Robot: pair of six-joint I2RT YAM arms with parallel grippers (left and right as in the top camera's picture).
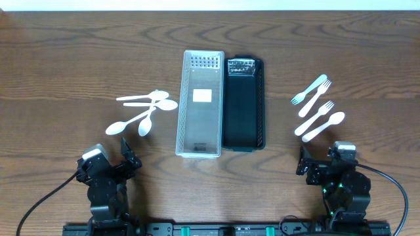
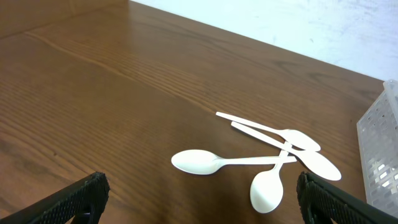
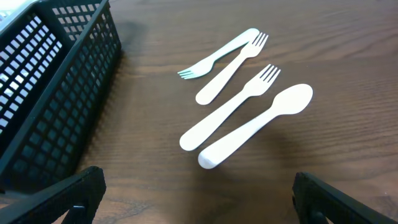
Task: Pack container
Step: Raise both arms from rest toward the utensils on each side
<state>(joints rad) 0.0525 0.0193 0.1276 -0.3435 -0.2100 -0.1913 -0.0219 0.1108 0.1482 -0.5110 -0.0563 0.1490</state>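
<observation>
A clear plastic container (image 1: 199, 139) and a black mesh container (image 1: 244, 134) stand side by side at the table's middle. Several white plastic spoons (image 1: 146, 110) lie left of them and show in the left wrist view (image 2: 267, 163). Three white forks (image 1: 314, 98) and a white spoon (image 1: 325, 125) lie to the right, also in the right wrist view (image 3: 245, 115). My left gripper (image 1: 131, 159) is open and empty near the front edge, its fingers (image 2: 199, 202) short of the spoons. My right gripper (image 1: 305, 165) is open and empty, its fingers (image 3: 199, 202) short of the cutlery.
The black container's wall (image 3: 56, 106) fills the left of the right wrist view. The clear container's edge (image 2: 380, 155) shows at the right of the left wrist view. Light shows on the far end wall of the black container.
</observation>
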